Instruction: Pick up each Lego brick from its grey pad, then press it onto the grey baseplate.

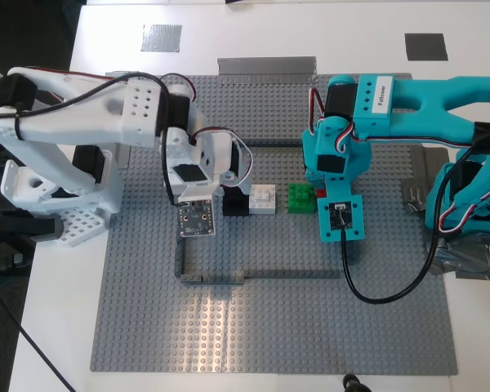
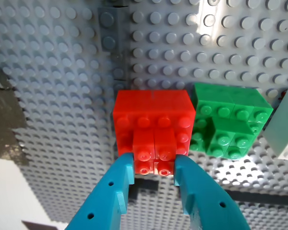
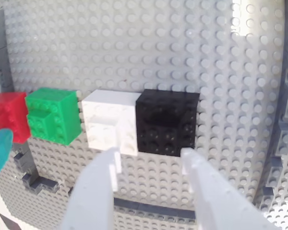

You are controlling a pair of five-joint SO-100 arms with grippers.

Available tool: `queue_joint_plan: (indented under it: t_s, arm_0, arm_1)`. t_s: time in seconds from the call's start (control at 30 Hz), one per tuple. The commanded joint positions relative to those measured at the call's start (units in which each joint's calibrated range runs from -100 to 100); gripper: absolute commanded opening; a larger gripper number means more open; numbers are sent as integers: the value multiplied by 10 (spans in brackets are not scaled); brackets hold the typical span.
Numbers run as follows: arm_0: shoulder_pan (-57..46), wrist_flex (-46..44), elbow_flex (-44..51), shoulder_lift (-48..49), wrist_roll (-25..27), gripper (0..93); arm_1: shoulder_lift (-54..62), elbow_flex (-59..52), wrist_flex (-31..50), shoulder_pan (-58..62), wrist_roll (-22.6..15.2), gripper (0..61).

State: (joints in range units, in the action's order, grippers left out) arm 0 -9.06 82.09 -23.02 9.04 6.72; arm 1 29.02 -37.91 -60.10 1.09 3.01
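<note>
My first gripper (image 2: 154, 165), teal, is shut on the red brick (image 2: 153, 120), which sits on the grey baseplate (image 1: 269, 327) beside a green brick (image 2: 230, 124). In the exterior view this gripper (image 1: 325, 192) covers most of the red brick. My second gripper (image 3: 151, 155), white, is open just short of the black brick (image 3: 168, 122), which stands on the baseplate against a white brick (image 3: 108, 120). The black brick (image 1: 235, 204) shows below this gripper (image 1: 229, 184) in the exterior view. Two grey pads (image 1: 425, 46) (image 1: 161, 37) lie bare at the far table edge.
The four bricks stand in a row inside the thin dark-grey outline (image 1: 261, 278): black, white (image 1: 264, 198), green (image 1: 300, 198), red. Crinkled tape strips (image 1: 267, 65) hold the plate's edges. A black cable (image 1: 367, 294) loops over the plate at the exterior view's right.
</note>
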Motion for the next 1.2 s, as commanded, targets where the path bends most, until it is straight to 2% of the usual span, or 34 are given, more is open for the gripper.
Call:
queue_joint_plan:
  t_s: [0.0,0.07,0.13,0.33,0.7,0.87,1.17]
  arm_0:
    - [5,11,36,0,0,0]
    - [5,17,43,0,1,0]
    - [5,17,45,0,2,0]
    - [5,17,41,0,2,0]
    - [2,10,29,0,2,0]
    - [1,10,28,-1,2,0]
    - [0,-9,24,-1,0,0]
  arm_1:
    - [84,59,-16,-29,-9,118]
    - [114,59,-16,-48,-19,20]
    - [135,59,-23,-66,-20,4]
    - [140,73,-55,-95,-2,4]
    - [137,73,-73,-142,4,4]
    - [124,107,-74,-187,-4,3]
    - [75,189,-125,-278,-31,2]
